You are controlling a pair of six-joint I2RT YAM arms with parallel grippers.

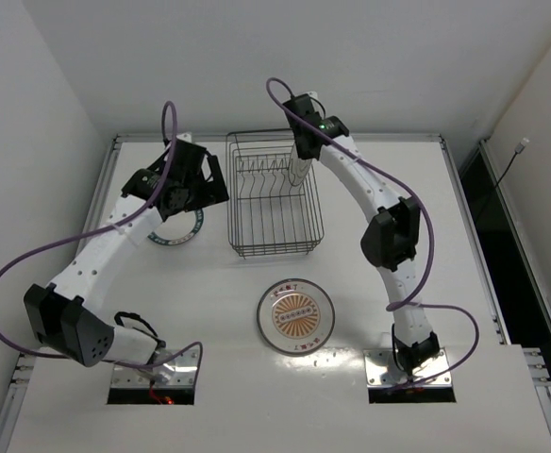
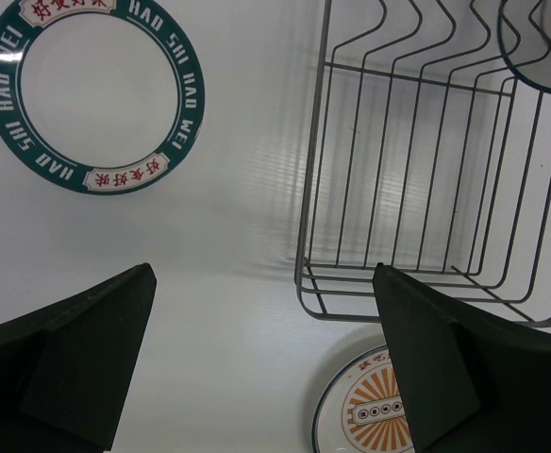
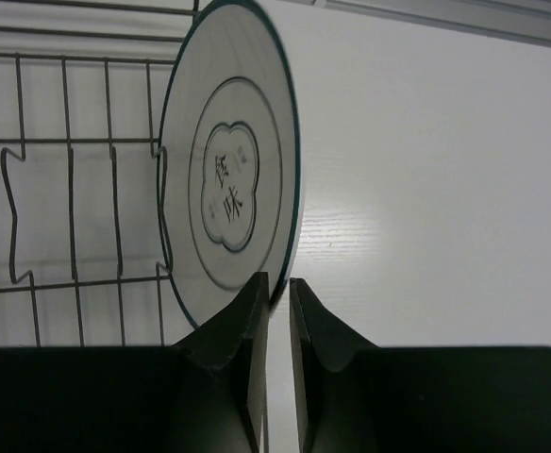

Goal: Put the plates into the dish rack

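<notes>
The right gripper point(image 3: 277, 311) pinches a plate point(image 3: 228, 189) upright at the rack's point(image 1: 230, 198) one o'clock corner, release likely next; the left gripper point(image 2: 263, 283) gapes open.

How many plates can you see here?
3. Teal-rimmed plate left of the dish rack, sunburst plate in front of it, line-motif plate upright in the right gripper. None seems hidden.

The teal-rimmed round white plate point(image 2: 93, 94) bears white lettering. The orange-sunburst round plate point(image 1: 296, 315) is white; the dark-lined round plate point(image 3: 228, 189), white too.
</notes>
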